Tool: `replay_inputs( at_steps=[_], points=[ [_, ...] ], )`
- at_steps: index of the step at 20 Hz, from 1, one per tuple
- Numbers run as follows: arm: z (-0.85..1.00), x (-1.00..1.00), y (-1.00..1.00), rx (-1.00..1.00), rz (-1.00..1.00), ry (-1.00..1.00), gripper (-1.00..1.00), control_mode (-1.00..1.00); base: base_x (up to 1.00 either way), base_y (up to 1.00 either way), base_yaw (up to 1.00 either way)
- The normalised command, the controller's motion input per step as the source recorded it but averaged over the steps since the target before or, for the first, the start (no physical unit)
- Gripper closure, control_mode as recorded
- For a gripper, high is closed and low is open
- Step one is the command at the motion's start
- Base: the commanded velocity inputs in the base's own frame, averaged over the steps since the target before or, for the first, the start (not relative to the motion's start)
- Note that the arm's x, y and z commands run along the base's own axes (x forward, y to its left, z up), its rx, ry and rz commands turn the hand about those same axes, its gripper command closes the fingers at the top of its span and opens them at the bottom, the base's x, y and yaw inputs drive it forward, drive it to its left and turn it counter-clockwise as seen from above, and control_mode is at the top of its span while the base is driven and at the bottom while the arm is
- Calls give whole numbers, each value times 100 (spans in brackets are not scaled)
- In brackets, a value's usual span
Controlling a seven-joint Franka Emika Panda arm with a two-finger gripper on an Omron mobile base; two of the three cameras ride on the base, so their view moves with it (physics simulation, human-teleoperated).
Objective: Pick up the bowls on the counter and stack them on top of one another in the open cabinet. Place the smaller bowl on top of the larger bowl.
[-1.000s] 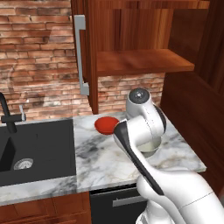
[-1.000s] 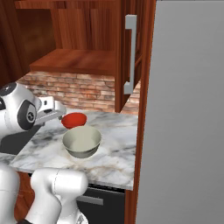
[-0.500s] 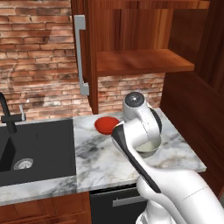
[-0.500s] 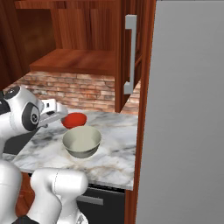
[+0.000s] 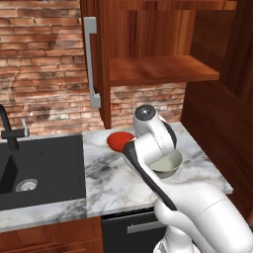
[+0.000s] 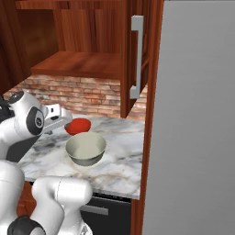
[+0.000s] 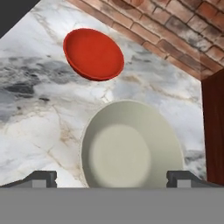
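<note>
Here the end effector point(image 7: 111, 177) hangs above the bench point(image 7: 39, 118), its two dark fingertips point(image 7: 41, 177) set wide apart at either side of the larger bowl point(image 7: 131, 146) in the hand view. The bowl's cream inside lies directly between and below them, its near rim running out of sight under the bottom of that view. The fingertips hold nothing, and it is not clear whether either one touches the rim.

The smaller bowl point(image 7: 93, 53), glossy red, rests on the marble beyond the larger bowl, near it but apart, close to the brick wall point(image 7: 175, 30). In the right base view the larger bowl point(image 6: 86, 148) stands upright near the middle of the bench point(image 6: 119, 170), with the red bowl point(image 6: 77, 125) just behind it and the robot's hand to the left of both. In the left base view the arm covers much of the larger bowl point(image 5: 167, 164), and the red bowl point(image 5: 120, 141) shows at the arm's left side.

The open cabinet point(image 5: 163, 69) is on the wall above the bench, its inner shelf bare and its door point(image 5: 91, 64) carrying a long grey bar handle. A black sink point(image 5: 39, 168) lies at the left end of the bench.

No brand, label or writing can be read on anything.
</note>
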Motion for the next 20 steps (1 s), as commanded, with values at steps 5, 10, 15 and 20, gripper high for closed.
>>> replay_inputs(
  at_steps=[5, 10, 15, 20],
  points=[
    [-9, 18, 6, -2, 0, 4, -100, -100, 0, 0, 0],
    [-10, 16, 6, -2, 0, 4, -100, -100, 0, 0, 0],
    [-10, 12, 7, -1, 0, 1, -100, -100, 0, 0, 0],
    [-12, 1, 6, -1, 0, 0, -100, -100, 0, 0, 0]
  ],
)
